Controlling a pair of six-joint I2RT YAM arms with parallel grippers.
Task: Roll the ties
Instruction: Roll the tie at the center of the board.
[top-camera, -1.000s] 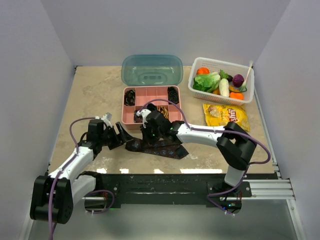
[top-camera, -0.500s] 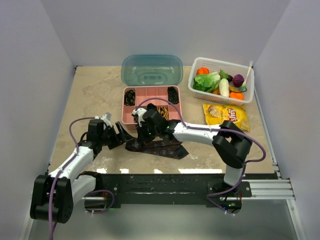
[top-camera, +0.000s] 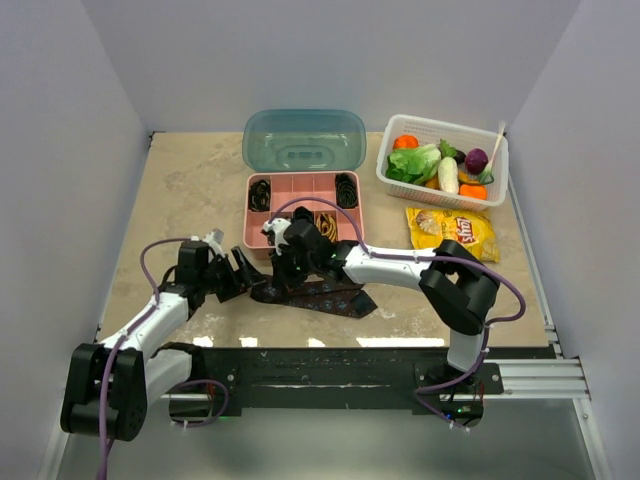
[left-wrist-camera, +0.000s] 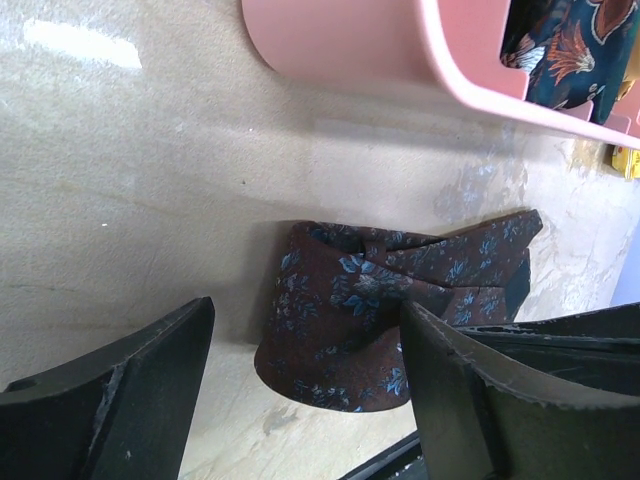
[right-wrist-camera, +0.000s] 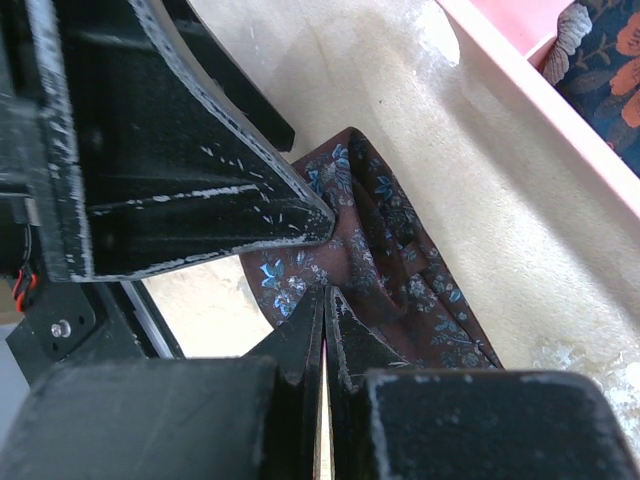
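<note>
The dark maroon tie (top-camera: 322, 296) with small blue flowers lies folded on the table in front of the pink box. My left gripper (top-camera: 243, 276) is open at the tie's left end. In the left wrist view the tie's rounded fold (left-wrist-camera: 350, 340) lies between the spread fingers (left-wrist-camera: 470, 390). My right gripper (top-camera: 283, 268) is shut, and its fingertips (right-wrist-camera: 325, 298) rest on the same folded end of the tie (right-wrist-camera: 400, 270). The left gripper's finger (right-wrist-camera: 190, 170) is right beside it. Rolled ties sit in the pink box: black coils (top-camera: 259, 193) (top-camera: 346, 188) and a gold one (top-camera: 326, 222).
The pink compartment box (top-camera: 300, 185) stands just behind the tie, with its teal lid (top-camera: 303, 138) open behind it. A navy and orange patterned roll (left-wrist-camera: 565, 45) shows in its near corner. A white basket of vegetables (top-camera: 443, 160) and a yellow snack bag (top-camera: 452, 230) are at the right.
My right gripper has moved left along the tie to its left end, close to the left gripper. The left arm has barely moved.
</note>
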